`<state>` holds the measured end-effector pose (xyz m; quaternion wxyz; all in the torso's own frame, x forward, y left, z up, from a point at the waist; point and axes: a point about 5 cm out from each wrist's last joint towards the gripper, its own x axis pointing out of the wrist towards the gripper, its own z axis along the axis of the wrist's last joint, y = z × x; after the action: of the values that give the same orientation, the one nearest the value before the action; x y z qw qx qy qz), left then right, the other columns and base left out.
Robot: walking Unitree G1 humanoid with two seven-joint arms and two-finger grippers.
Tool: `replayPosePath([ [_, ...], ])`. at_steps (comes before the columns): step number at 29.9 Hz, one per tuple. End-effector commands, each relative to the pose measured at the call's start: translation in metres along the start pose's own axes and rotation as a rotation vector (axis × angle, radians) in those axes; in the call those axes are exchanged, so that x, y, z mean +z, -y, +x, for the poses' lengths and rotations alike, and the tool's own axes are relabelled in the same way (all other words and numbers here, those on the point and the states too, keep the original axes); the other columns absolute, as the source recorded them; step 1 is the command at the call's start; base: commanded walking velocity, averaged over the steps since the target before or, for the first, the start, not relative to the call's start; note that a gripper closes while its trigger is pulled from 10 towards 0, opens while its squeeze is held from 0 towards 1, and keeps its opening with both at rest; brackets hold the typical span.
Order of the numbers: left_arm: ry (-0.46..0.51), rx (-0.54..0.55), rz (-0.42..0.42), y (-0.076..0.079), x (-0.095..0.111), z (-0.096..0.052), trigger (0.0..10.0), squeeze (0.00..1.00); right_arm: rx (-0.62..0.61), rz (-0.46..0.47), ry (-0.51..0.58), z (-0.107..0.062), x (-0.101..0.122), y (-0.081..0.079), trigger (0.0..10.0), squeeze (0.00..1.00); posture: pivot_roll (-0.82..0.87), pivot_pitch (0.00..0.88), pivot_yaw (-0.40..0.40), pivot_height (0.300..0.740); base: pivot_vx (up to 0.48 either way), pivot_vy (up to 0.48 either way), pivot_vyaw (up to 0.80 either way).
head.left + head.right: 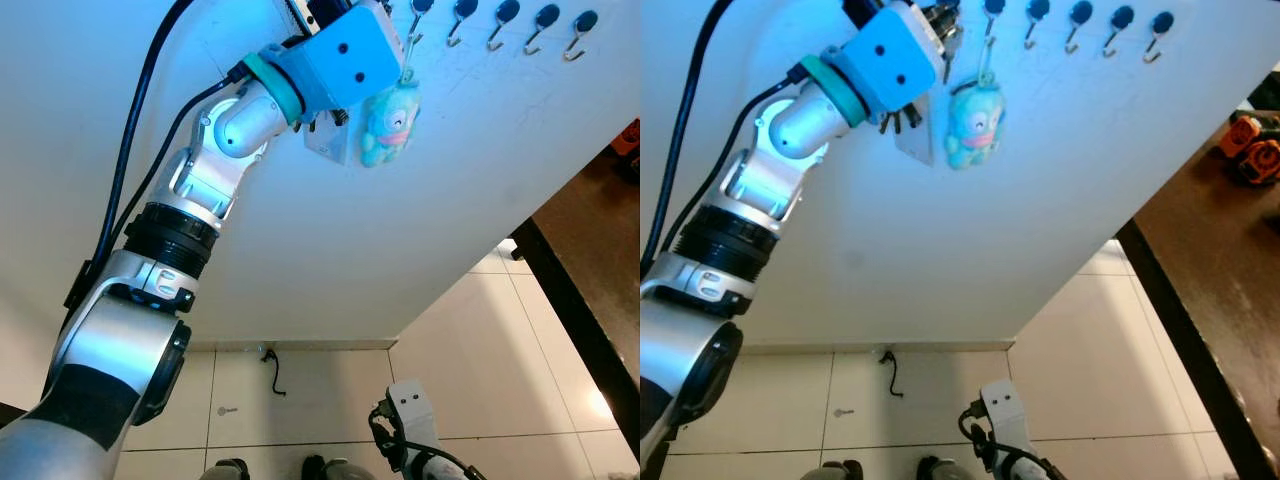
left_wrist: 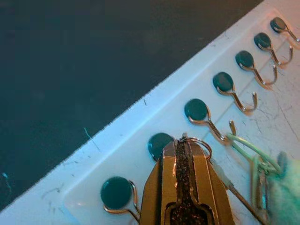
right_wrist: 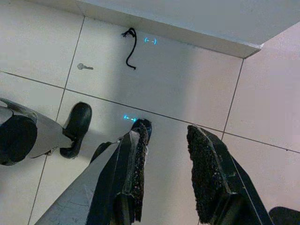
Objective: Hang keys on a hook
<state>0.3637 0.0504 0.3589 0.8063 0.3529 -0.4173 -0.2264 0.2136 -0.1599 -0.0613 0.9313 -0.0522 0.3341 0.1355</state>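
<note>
the left gripper (image 2: 183, 154) had its jaws pressed together, rough black pads face to face, clenched on the round metal key ring (image 2: 199, 144) right against the white wall (image 1: 330, 220). that wall was smooth, flat and lightly scuffed, and it carried a row of hooks (image 2: 225, 86), each a dark round disc with a thin bent wire curl below. the right gripper (image 3: 166, 173) hung low over the glossy pale floor tiles (image 3: 187, 79), its jaws parted. the keys (image 1: 940, 45) sat bunched at the left gripper's tip by the hooks. a soft, fuzzy turquoise plush charm (image 1: 388, 122) dangled from one of the hooks on a thin pale loop (image 2: 248, 152), its long axis hanging straight down the wall. a small silver key (image 3: 85, 67) and a black cord (image 3: 131, 47) lay on the tiles.
</note>
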Motion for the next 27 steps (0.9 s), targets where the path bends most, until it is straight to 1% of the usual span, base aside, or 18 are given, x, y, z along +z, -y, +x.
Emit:
replayPosePath([
  [1, 0.022, -0.023, -0.001, 0.006, 0.004, 0.001, 10.0, 0.0, -0.002, -0.006, -0.025, -0.003, -0.008, 0.001, 10.0, 0.0, -0.01, 0.143, -0.057, 0.74, 0.0, 0.0, 0.0],
  [3, 0.03, -0.032, -0.01, 0.011, 0.007, 0.002, 10.0, 0.0, -0.003, -0.006, -0.026, -0.003, -0.008, 0.002, 10.0, 0.0, -0.01, 0.143, -0.055, 0.74, 0.0, 0.0, 0.0],
  [12, 0.0, -0.024, -0.017, 0.014, 0.003, 0.006, 10.0, 0.0, -0.002, -0.006, -0.028, -0.004, -0.009, 0.001, 10.0, 0.0, -0.01, 0.144, -0.054, 0.74, 0.0, 0.0, 0.0],
  [18, -0.02, 0.008, -0.013, 0.007, -0.001, 0.006, 10.0, 0.0, -0.002, -0.006, -0.028, -0.004, -0.009, 0.001, 10.0, 0.0, -0.01, 0.143, -0.056, 0.74, 0.0, 0.0, 0.0],
  [19, -0.021, 0.017, -0.011, 0.004, -0.002, 0.005, 10.0, 0.0, -0.002, -0.007, -0.029, -0.004, -0.009, 0.001, 10.0, 0.0, -0.01, 0.143, -0.056, 0.74, 0.0, 0.0, 0.0],
  [27, -0.029, 0.033, -0.003, 0.0, -0.003, 0.005, 10.0, 0.0, 0.0, -0.011, -0.032, -0.004, -0.01, 0.001, 10.0, 0.0, -0.01, 0.139, -0.062, 0.74, 0.0, 0.0, 0.0],
])
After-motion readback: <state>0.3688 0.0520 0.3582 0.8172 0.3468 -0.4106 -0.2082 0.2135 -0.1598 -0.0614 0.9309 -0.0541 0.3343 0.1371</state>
